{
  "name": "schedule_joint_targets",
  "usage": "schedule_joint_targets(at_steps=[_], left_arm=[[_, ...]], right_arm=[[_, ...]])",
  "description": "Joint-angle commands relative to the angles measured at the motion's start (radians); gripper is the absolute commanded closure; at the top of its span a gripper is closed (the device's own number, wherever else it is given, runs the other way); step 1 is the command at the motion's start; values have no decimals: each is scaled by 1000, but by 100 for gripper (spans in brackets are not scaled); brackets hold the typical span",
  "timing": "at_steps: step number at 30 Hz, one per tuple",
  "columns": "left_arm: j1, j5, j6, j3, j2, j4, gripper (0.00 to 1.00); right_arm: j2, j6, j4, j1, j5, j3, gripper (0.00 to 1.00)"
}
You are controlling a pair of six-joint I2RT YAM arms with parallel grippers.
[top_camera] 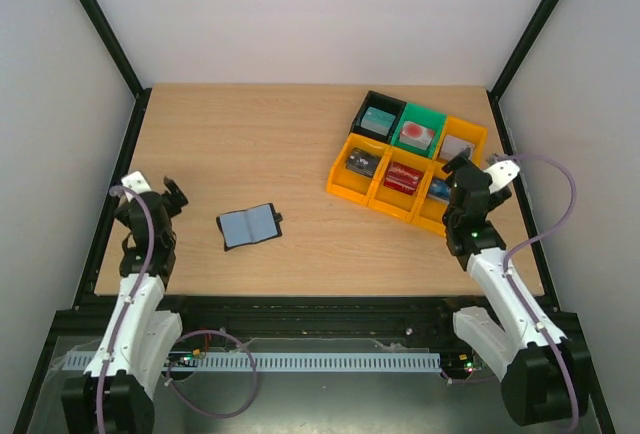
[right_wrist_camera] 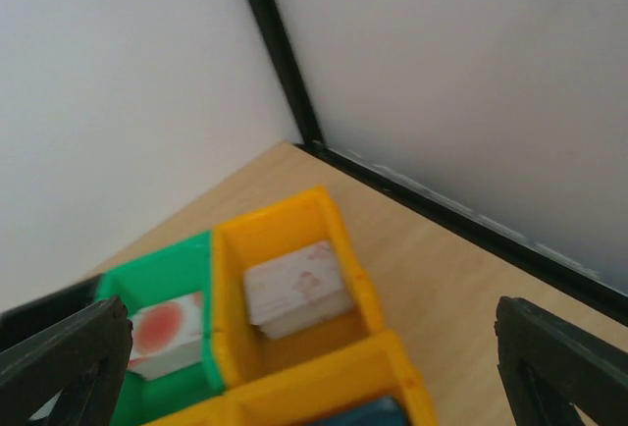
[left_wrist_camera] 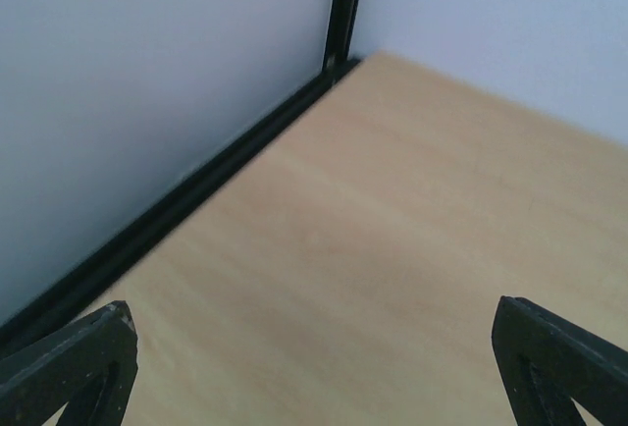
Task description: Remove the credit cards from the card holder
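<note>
The card holder point(top_camera: 249, 225) lies opened flat on the wooden table left of centre, blue-grey inner faces up, its black tab at the right edge. The credit cards cannot be made out apart from it. My left gripper point(top_camera: 172, 197) is open to the left of the holder, well apart from it. In the left wrist view its fingertips point(left_wrist_camera: 74, 362) stand wide over bare wood, and the gripper point(left_wrist_camera: 314, 372) holds nothing. My right gripper point(top_camera: 462, 170) hovers open above the bins at the right. The right wrist view shows that gripper point(right_wrist_camera: 314, 372) empty too, above a yellow bin point(right_wrist_camera: 285, 218).
A cluster of bins sits at the back right: one black point(top_camera: 378, 117), one green point(top_camera: 418, 132) and several yellow point(top_camera: 345, 179), each holding a small block. A pale block point(right_wrist_camera: 297, 287) lies in the yellow bin below my right gripper. Black frame rails point(left_wrist_camera: 196, 186) border the table.
</note>
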Motion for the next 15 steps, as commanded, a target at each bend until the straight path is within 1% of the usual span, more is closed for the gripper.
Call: schedule_joint_targets(at_steps=[1, 4, 6, 8, 11, 15], left_arm=[[6, 7, 33, -159, -24, 193, 1], [6, 45, 57, -262, -22, 390, 1], [6, 87, 80, -308, 6, 517, 1], [5, 131, 109, -325, 58, 603, 1], [5, 139, 94, -312, 132, 623, 1], [5, 127, 74, -317, 165, 648, 1]], right_arm=[[-26, -25, 130, -3, 181, -103, 1], [-31, -77, 250, -3, 199, -210, 1], [-17, -72, 308, -3, 195, -237, 1], [23, -89, 371, -3, 186, -252, 1], [97, -103, 372, -3, 201, -214, 1], [146, -60, 354, -3, 225, -186, 1]])
